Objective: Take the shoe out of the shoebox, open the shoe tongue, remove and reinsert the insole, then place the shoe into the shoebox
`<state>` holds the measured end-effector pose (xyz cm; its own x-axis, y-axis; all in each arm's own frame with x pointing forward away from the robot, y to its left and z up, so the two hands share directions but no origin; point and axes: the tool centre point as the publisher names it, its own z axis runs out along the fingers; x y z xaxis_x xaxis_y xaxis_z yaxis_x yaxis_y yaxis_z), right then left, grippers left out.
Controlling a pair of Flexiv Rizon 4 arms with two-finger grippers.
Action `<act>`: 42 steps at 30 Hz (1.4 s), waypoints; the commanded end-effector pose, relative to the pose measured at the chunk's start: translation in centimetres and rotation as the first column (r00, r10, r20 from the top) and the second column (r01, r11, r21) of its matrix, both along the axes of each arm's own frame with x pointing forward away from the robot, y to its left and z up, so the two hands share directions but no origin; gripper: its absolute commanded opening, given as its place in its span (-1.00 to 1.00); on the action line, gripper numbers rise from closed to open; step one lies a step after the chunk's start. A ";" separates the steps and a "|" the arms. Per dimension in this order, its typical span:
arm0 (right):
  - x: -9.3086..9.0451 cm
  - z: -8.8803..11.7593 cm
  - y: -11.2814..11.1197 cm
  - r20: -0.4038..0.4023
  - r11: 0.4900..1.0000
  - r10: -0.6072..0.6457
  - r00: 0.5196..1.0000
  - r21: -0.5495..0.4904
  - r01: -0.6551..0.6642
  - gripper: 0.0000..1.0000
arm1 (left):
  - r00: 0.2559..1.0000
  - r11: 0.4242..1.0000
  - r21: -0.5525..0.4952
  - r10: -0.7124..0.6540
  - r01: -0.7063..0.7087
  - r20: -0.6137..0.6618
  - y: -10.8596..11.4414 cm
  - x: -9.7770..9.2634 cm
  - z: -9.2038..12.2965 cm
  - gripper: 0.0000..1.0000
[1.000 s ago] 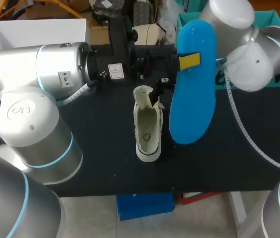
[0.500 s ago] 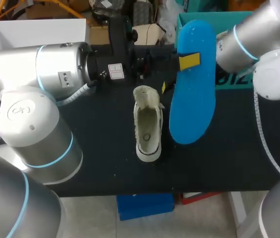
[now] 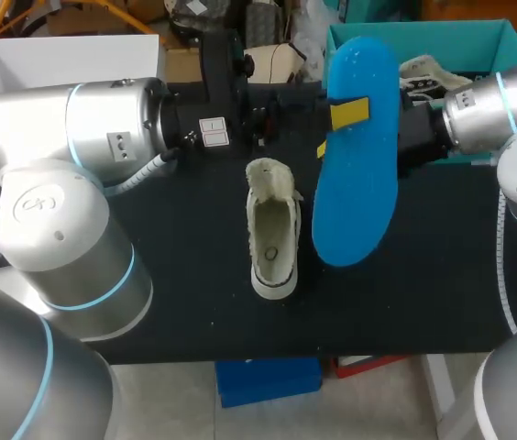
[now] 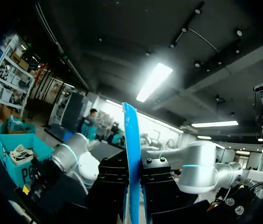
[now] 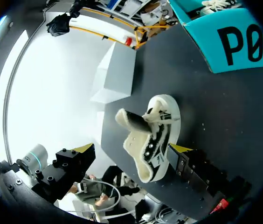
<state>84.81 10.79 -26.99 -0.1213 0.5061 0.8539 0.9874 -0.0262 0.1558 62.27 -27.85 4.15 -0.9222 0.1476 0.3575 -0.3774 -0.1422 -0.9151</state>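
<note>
Shoe (image 3: 272, 229) lies upright on its sole at the middle of the black table (image 3: 176, 275), its long axis running near to far and its mouth facing up. Which end is the toe is not clear from above. Its tongue (image 5: 132, 121) stands pulled out of the opening. The blue insole (image 3: 359, 156) is out of the shoe. It is held raised just to the shoe's right, with its long axis also roughly near to far, so the two are close to parallel but apart.

The left pincer (image 4: 132, 191) is clamped on the insole, one finger on each face. The left arm comes in across the far side of the table.

The right pincer (image 5: 131, 151) is spread wide and holds nothing. It reaches in from the right behind the insole, with the shoe just ahead of its fingers (image 5: 84, 149) and not touched by them.

The teal shoebox (image 3: 478, 41) sits at the far right, with another shoe (image 3: 433, 73) inside.

Reinserting looks like the step in hand. The insole would have to swing left and tip down into the mouth. The right pincer seems nearer for steadying the shoe.
</note>
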 end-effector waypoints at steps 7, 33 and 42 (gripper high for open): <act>-0.5 0.1 -0.8 0.008 0.954 0.052 0.999 0.294 -0.052 1.00 | 1.000 1.000 0.004 0.001 -0.001 -0.001 0.0 -0.2 0.0 -1.00; -0.2 1.3 -0.8 -0.003 0.960 0.055 0.998 0.277 -0.052 1.00 | 0.274 0.950 0.188 -0.117 -0.251 0.955 -1.2 0.0 -1.8 -1.00; -0.2 1.3 -0.8 -0.003 0.960 0.055 0.998 0.277 -0.052 1.00 | 0.274 0.950 0.188 -0.117 -0.251 0.955 -1.2 0.0 -1.8 -1.00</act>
